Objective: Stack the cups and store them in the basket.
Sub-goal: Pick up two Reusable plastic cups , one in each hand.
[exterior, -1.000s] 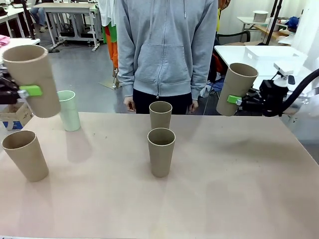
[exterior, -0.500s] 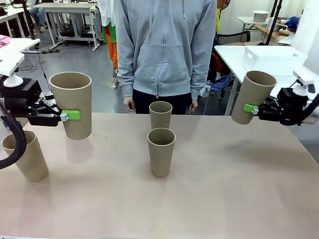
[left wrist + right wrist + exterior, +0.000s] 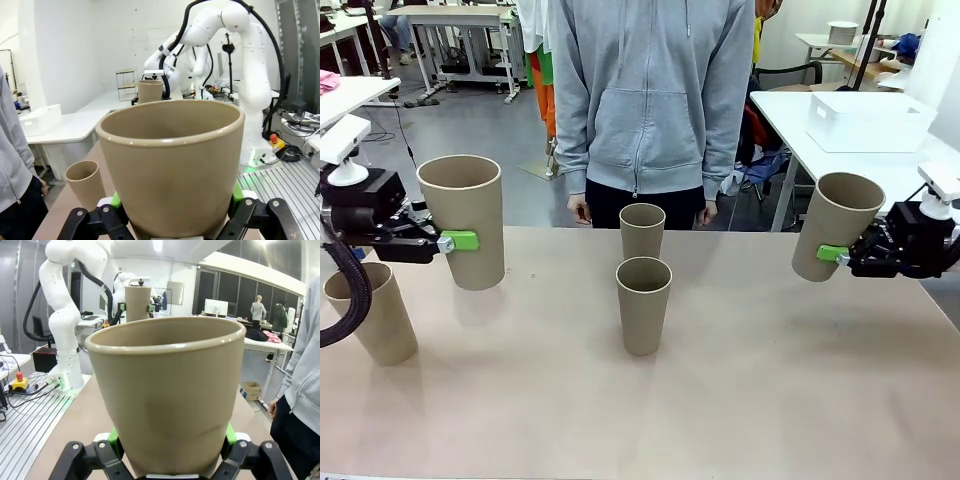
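The left-held cup (image 3: 463, 210) hangs upright and mouth up above the table's (image 3: 790, 380) left side. The right-held cup (image 3: 840, 215) hangs over the right edge, leaning a little with its rim toward its own arm. Each sits clamped in its gripper: the left gripper (image 3: 455, 241) and the right gripper (image 3: 832, 254) both pinch the cup's wall below the middle, green pads on either side (both wrist views show the pads pressed against the paper). We judge that this low grip leaves mouth and base free for nesting.

Three more cups stand mouth up as likely stacking targets. They are the near centre cup (image 3: 643, 310), the far centre cup (image 3: 642, 232) just behind it, and the cup at the left edge (image 3: 375, 315), below and beside the left arm. A white bin (image 3: 868, 122), which we take for the basket, rests on a separate table behind the right gripper, well apart from every cup. A person (image 3: 655, 100) stands at the far edge.
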